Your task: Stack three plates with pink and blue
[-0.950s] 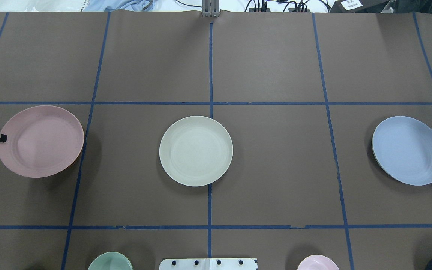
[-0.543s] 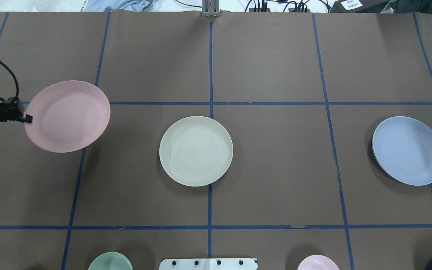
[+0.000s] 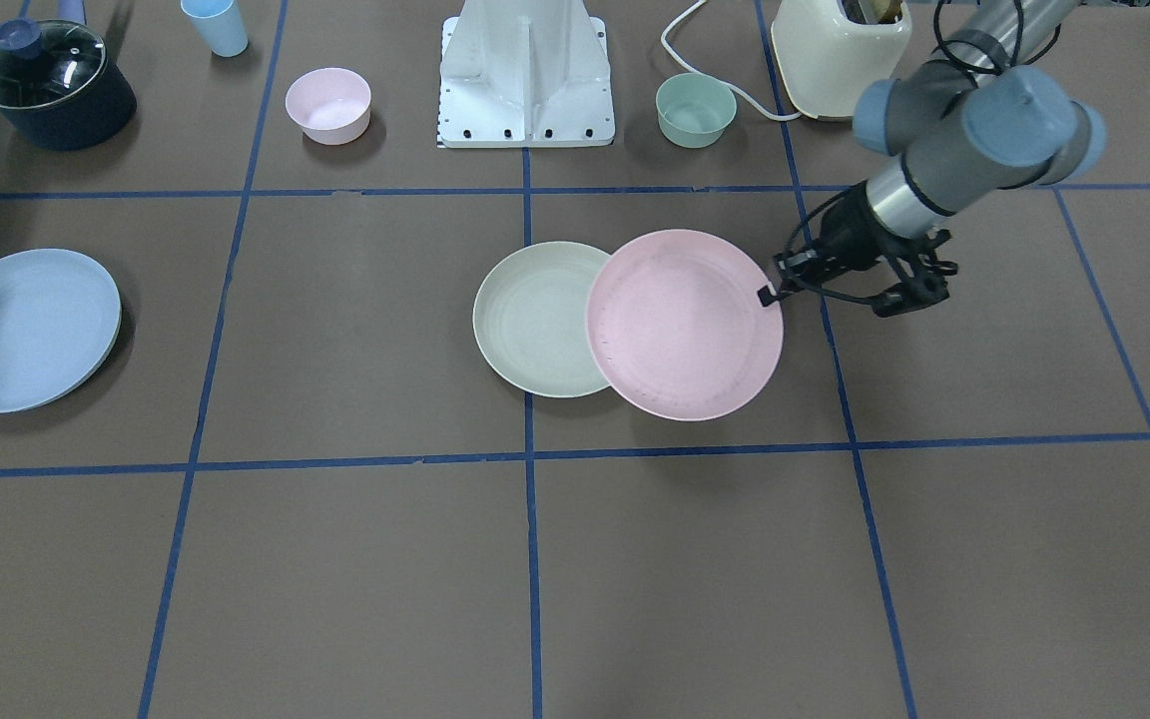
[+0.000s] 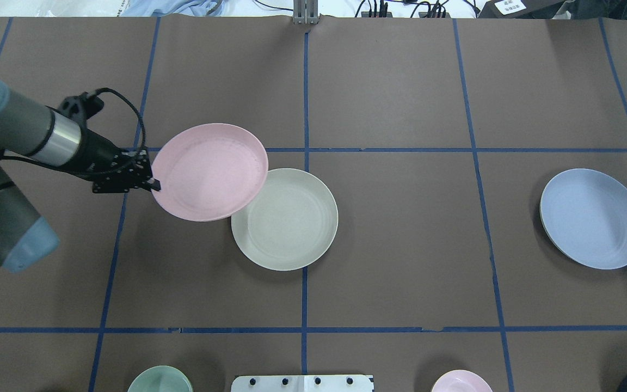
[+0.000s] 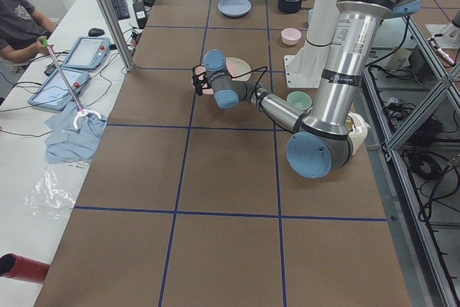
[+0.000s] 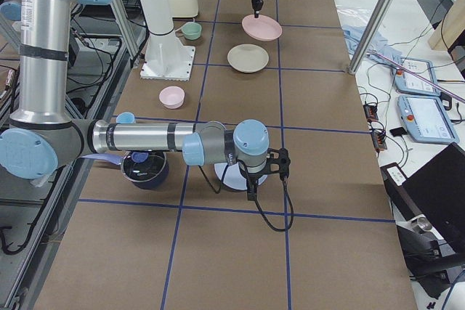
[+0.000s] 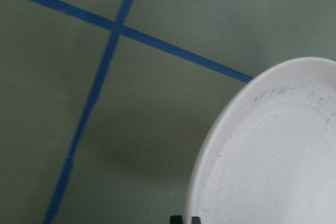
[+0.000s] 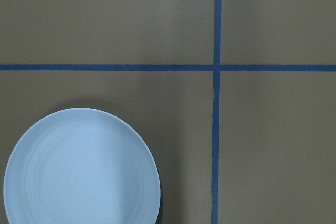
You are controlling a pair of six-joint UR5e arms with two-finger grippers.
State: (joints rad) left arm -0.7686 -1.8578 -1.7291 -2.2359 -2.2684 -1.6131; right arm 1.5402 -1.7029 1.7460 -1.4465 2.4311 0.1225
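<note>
Near cream plate, left hand pinches rim of pink plate.

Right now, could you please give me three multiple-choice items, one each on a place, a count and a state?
1. Where is the pink plate?
A. held aloft, partly over the cream plate
B. centred in the cream plate
C. flat on the table, alone
2. How many small bowls stand beside the robot's base?
A. one
B. two
C. four
3. The left hand is:
A. open and empty
B. shut on the pink plate's rim
C. out of view
Answers: 1 A, the overhead view shows it raised, overlapping part of the cream plate; 2 B, one pink bowl, one green bowl; 3 B, it pinches the rim in the overhead view.
</note>
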